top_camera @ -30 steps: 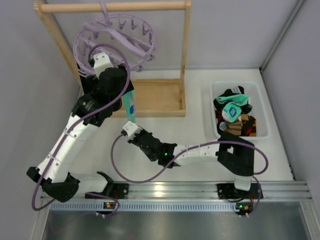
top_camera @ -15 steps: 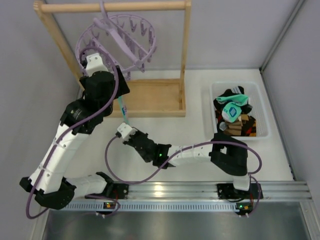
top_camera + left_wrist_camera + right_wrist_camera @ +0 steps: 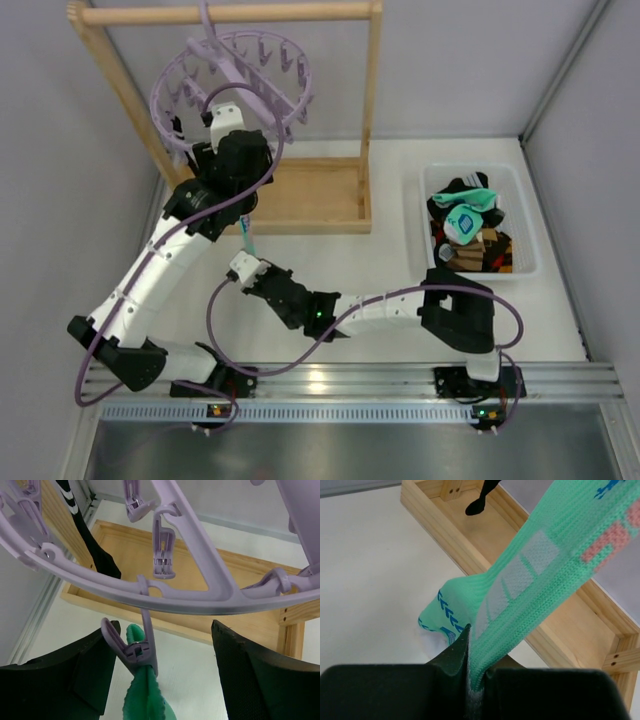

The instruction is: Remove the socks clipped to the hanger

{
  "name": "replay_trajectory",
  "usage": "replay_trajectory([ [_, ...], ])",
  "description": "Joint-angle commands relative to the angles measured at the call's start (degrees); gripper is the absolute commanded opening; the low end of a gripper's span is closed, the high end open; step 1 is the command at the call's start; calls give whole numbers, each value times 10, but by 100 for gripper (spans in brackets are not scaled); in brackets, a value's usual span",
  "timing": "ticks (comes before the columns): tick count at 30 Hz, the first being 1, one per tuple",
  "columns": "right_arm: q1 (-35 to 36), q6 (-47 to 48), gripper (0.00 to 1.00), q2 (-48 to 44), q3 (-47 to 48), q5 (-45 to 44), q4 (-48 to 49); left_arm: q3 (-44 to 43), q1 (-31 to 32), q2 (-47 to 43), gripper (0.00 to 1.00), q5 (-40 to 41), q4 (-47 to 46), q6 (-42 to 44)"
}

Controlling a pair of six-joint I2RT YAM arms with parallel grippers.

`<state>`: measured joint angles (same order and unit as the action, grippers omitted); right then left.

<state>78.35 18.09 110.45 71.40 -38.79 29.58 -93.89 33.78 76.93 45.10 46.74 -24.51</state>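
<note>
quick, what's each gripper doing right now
Left gripper: open, by the clip on the green sock.
Right gripper: shut on the green sock.

A wooden rack (image 3: 300, 12) stands at the far left of the white tabletop (image 3: 390, 262), with two uprights, a round top bar and a shallow wooden tray (image 3: 320, 190) as its base. A white plastic bin (image 3: 416, 225) sits well apart on the right. A metal rail (image 3: 350, 384) runs along the near edge.

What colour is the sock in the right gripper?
Mint green sock, blue and pink marks; right wrist view.
</note>
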Motion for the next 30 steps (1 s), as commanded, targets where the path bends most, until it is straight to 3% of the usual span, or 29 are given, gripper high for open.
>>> replay_trajectory([
  [1, 18, 5, 0, 20, 21, 0, 8, -13, -3, -12, 77, 31, -29, 4],
  [12, 22, 5, 0, 30, 23, 6, 8, -17, -3, -12, 65, 74, -38, 25],
  [17, 27, 6, 0, 34, 25, 6, 7, -12, -3, -4, 48, 70, -57, 29],
  [23, 28, 4, 0, 30, 12, 8, 11, -9, -3, -5, 10, 58, -65, 29],
  [26, 28, -2, 0, 14, -13, 5, 29, -2, -3, -9, 1, 55, -73, 32],
  [29, 28, -10, 0, -15, -43, -8, 38, 5, -4, -13, 1, 46, -77, 31],
  [30, 29, -18, 0, -28, -62, -23, 36, 6, -3, -18, 15, 39, -78, 29],
])
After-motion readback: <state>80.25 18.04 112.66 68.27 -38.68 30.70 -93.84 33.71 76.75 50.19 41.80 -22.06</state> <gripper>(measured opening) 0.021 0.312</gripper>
